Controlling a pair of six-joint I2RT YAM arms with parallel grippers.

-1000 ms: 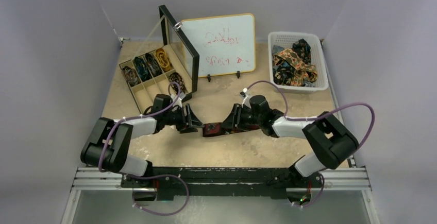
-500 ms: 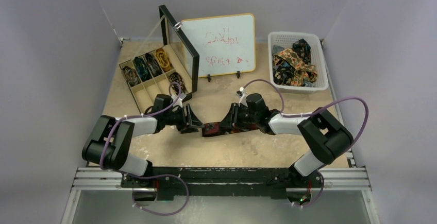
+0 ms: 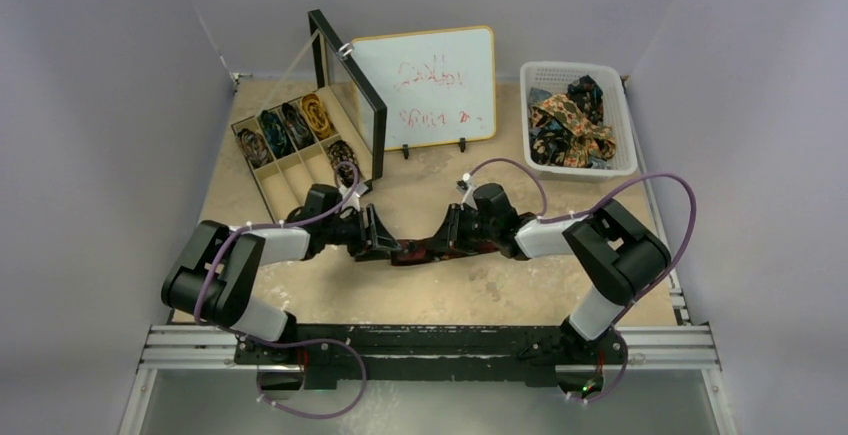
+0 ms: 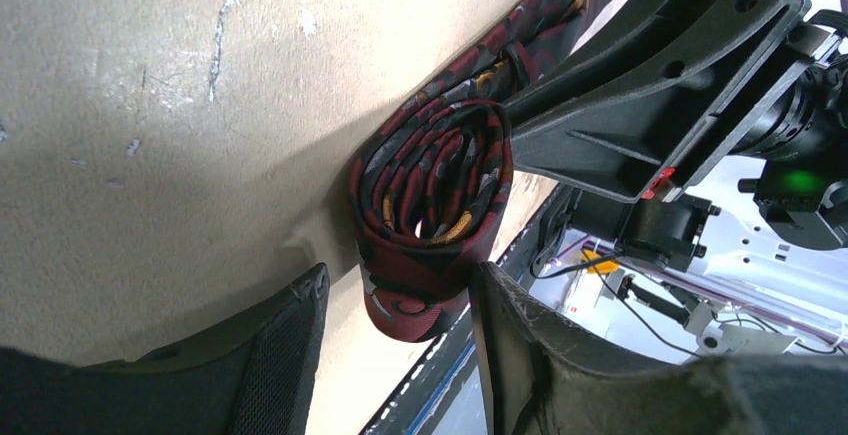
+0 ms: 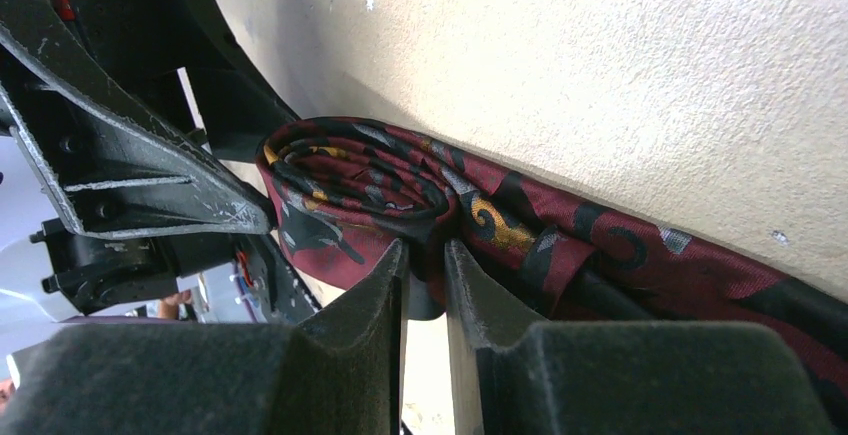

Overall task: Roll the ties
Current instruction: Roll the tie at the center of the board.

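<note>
Fingers (image 5: 370, 305) of our right gripper (image 5: 425, 255) stand drawn close together, with a fold of the maroon tie (image 5: 380, 180) caught between them just where the loose strip runs into the coil, so we read it as a pinch on the cloth. Our left gripper (image 4: 400, 275) faces it from the other side with its fingers (image 4: 285, 345) spread, straddling the end of the coil. One pad looks to touch the roll, and the other stands just off it. The tie lies on the table (image 3: 480, 295) in front of the whiteboard (image 3: 425, 85), toward the arms' bases, partly rolled, its tail running off under the right gripper. We judge the cloth light, soft and rather slick, and the coil apt to spring loose or telescope if pressed on its flat ends. It wants holding across the roll's sides, low to the table, with the tail taut. Left of the whiteboard sits the compartment box (image 3: 258, 183) with rolled ties (image 3: 300, 120); right of it sits the basket (image 3: 575, 67) of loose ties (image 3: 565, 120).
</note>
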